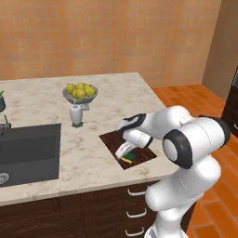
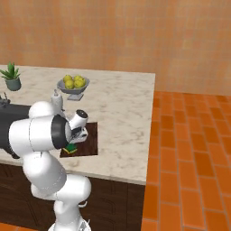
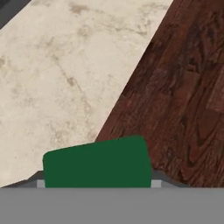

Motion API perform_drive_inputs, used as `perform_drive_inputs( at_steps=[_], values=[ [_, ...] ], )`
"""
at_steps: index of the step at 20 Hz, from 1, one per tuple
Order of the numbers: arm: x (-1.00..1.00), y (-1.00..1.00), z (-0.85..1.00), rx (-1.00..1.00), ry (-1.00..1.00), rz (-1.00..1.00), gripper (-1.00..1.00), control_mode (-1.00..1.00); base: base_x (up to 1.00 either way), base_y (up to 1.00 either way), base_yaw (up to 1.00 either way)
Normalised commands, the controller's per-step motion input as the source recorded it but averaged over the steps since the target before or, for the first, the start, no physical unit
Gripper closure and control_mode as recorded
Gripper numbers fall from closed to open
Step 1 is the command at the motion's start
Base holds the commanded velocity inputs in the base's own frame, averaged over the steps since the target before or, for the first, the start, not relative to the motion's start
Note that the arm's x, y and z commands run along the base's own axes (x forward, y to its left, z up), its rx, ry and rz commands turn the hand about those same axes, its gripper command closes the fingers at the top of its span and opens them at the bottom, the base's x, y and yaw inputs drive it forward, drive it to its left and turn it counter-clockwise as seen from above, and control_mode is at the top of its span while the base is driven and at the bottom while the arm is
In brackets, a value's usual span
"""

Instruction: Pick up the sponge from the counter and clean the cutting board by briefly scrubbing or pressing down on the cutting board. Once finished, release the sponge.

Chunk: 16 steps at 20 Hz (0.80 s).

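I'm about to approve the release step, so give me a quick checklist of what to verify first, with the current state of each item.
1. Sponge is over the cutting board, not the bare counter: ok.
2. Gripper is down at the sponge: ok.
3. Sponge actually pressed onto the board: cannot tell; contact is hidden by the hand.
4. Jaws closed on the sponge: cannot tell; the hand view shows just the green top between the fingers.
5. Lemon bowl and white bottle stand apart from the board: ok.

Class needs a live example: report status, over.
Gripper down on sponge, fingers hidden, grip state unclear. Sponge on cutting board, near its front corner. Nothing in the way.
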Motion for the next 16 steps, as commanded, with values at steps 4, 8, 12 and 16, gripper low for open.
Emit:
perform_drive_inputs(
  at_steps=[4,8,12,16],
  values=[
    [0.64,0.02,0.05,-0.02,0.0,0.0,1.0,-1.0,0.0,0.0,0.0],
    [0.8,0.08,0.06,-0.13,0.0,0.0,1.0,-1.0,0.0,0.0,0.0],
    [0.85,0.16,0.06,-0.09,0.0,0.0,1.0,-1.0,0.0,0.0,0.0],
    [1.0,0.07,0.01,-0.01,0.01,0.04,1.0,-1.0,0.0,0.0,0.0]
  ],
)
